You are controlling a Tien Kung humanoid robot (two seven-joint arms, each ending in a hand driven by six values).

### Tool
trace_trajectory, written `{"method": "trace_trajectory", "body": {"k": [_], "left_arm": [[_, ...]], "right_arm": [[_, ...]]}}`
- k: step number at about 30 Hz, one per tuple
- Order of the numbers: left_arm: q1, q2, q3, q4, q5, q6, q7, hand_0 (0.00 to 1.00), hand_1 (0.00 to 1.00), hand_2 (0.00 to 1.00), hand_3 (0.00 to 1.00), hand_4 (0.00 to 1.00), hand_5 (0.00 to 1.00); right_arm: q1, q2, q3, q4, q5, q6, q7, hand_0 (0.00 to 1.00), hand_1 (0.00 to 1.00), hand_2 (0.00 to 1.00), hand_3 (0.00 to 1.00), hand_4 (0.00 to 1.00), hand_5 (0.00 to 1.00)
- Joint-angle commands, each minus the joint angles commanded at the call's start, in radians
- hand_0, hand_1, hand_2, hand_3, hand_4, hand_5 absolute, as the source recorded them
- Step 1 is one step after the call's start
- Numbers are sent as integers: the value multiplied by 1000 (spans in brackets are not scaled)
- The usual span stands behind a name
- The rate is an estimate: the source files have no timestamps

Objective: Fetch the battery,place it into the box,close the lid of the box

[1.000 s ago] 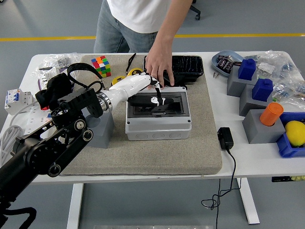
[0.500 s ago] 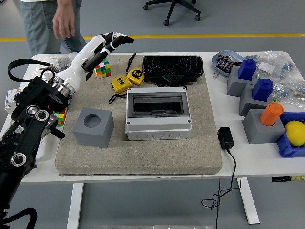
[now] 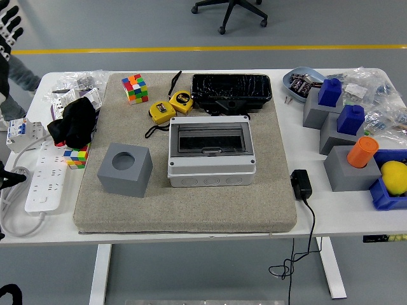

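At frame centre: grey box (image 3: 212, 150) on the beige mat (image 3: 184, 203), its clear lid (image 3: 211, 140) shut.
No battery is discernible, though it may lie inside; the task appears essentially finished. One robot hand (image 3: 9, 27) shows at upper left, grip indeterminate.

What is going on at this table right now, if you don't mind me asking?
Nothing is being handled at this moment. The grey box sits on the mat with its clear lid down, and the black tray lies just behind it. Only part of the robot's left hand shows at the top left corner, well away from the box. The right hand is out of view.
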Motion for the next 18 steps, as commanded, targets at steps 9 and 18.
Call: {"method": "trace_trajectory", "body": {"k": [9, 18], "left_arm": [[112, -11, -89, 38, 377, -29, 22, 998, 998, 998, 998, 998, 998], [140, -23, -85, 39, 314, -55, 24, 998, 998, 998, 998, 998, 998]], "right_arm": [[-9, 2, -6, 0, 0, -2, -3, 826, 808, 775, 810, 998, 998], [-16, 8, 2, 0, -4, 4, -4, 827, 808, 775, 810, 998, 998]]}}
